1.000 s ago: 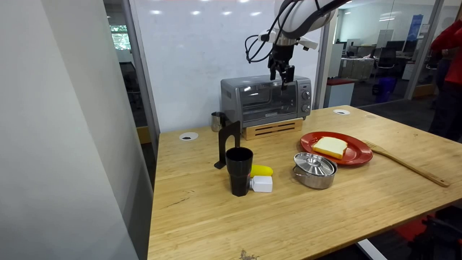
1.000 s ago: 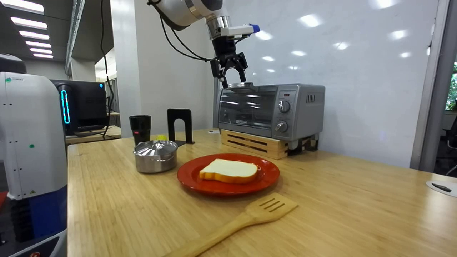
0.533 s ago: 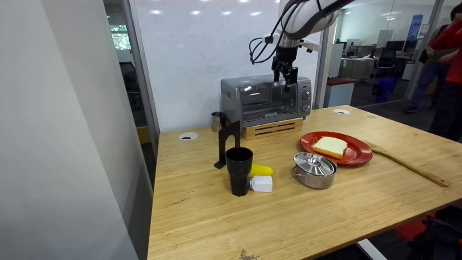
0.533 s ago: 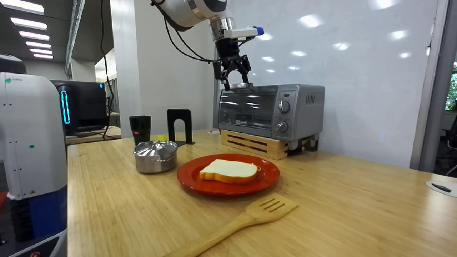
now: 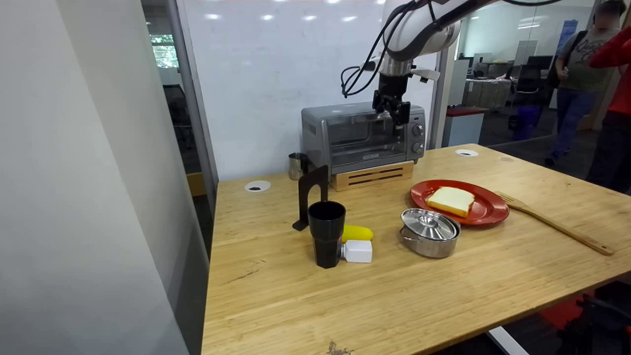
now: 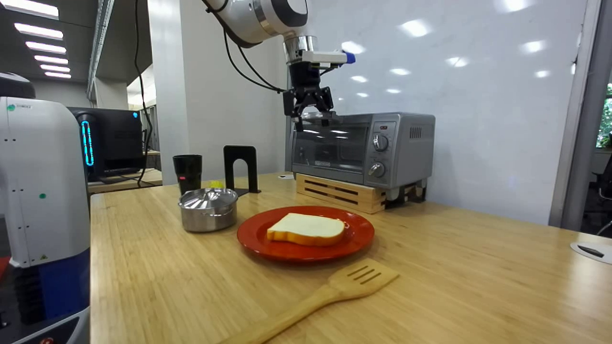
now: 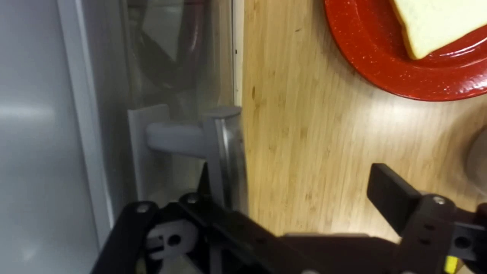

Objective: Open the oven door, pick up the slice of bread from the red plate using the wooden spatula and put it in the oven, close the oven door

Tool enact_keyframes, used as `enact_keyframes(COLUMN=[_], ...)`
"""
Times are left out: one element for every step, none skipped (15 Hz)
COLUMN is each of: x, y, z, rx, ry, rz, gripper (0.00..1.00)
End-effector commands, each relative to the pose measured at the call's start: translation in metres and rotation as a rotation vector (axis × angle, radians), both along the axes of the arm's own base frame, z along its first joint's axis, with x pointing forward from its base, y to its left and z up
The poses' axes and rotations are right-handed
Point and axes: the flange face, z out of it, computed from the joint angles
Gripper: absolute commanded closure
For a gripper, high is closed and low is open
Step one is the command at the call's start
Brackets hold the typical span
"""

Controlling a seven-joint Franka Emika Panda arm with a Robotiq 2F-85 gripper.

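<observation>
In both exterior views the pale arm (image 6: 244, 21) is seen slanting down from above, with dark cables (image 6: 277, 89) looped beside it, while the wrist (image 6: 300, 44) is held nearly upright and the black gripper (image 6: 311, 125) is pointed downward. A white housing (image 6: 327, 57) with a blue end is carried sideways at the wrist, just above the gripper. In the wrist view the two fingers (image 7: 392, 198) are spread wide, a broad gap being kept between them, and one of them is partly hidden.

Ceiling lights (image 6: 38, 31) reflect in the glossy white panel (image 6: 478, 148) behind the wooden table (image 5: 276, 305).
</observation>
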Motion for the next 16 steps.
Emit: enact_keyframes(x=[-0.012,-0.014,-0.015,-0.016,-0.016,-0.017,-0.018,-0.02,-0.023,-0.025,-0.028,-0.031,-0.034,-0.035,-0.037,-0.038], y=[0.013,0.017,0.022,0.025,0.029,0.031,0.033,0.034,0.034,0.033,0.032,0.031,0.03,0.03,0.029,0.029], z=[-0.002,-0.001,0.001,0.003,0.005,0.006,0.007,0.007,0.005,0.001,-0.003,-0.007,-0.01,-0.014,-0.017,-0.019], rx=[0.036,0.032,0.025,0.021,0.021,0.017,0.016,0.015,0.015,0.011,0.006,0.004,0.003,0.003,0.004,0.004], ry=[0.051,0.053,0.053,0.05,0.047,0.043,0.042,0.044,0.049,0.058,0.068,0.079,0.087,0.093,0.099,0.103], rz=[0.068,0.083,0.094,0.104,0.11,0.114,0.115,0.116,0.113,0.109,0.106,0.105,0.105,0.103,0.102,0.101], gripper=[0.0,0.0,0.0,0.0,0.0,0.0,0.0,0.0,0.0,0.0,0.0,0.0,0.0,0.0,0.0,0.0])
